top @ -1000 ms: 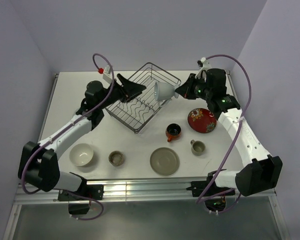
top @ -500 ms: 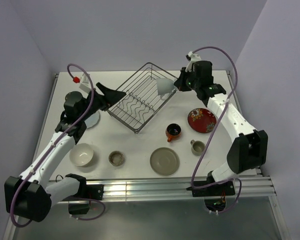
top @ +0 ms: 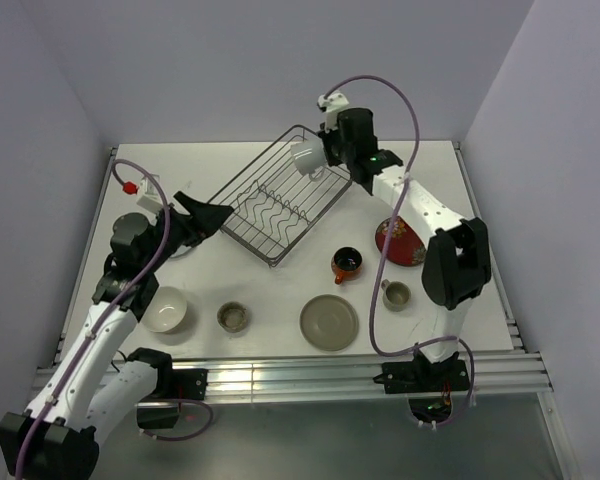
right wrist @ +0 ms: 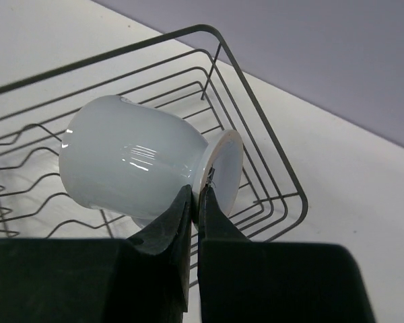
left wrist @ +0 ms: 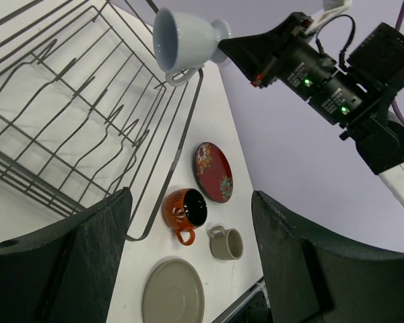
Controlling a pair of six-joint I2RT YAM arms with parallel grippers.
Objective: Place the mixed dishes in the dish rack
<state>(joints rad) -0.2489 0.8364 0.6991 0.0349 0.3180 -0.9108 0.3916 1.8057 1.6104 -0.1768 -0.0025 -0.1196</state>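
Observation:
A pale blue-grey footed cup (top: 307, 157) hangs on its side above the far corner of the dish rack (top: 278, 206). My right gripper (right wrist: 195, 195) is shut on the rim of the cup's (right wrist: 128, 161) foot. The left wrist view shows the cup (left wrist: 182, 40), mouth down-left, over the rack (left wrist: 74, 114). My left gripper (top: 205, 212) stands open and empty just left of the rack. On the table lie a red floral plate (top: 400, 242), an orange-red mug (top: 346, 264), a beige cup (top: 396, 294), an olive-grey plate (top: 329, 322), a small grey cup (top: 233, 317) and a cream bowl (top: 164, 309).
The right arm's forearm (top: 410, 200) stretches over the red plate's far edge. Lilac walls close in the table at the back and both sides. A metal rail (top: 280, 375) runs along the near edge.
The right arm has carried the cup leftward from the rack's right side to above its far corner. The left arm has drawn back from the rack, left and toward the near edge.

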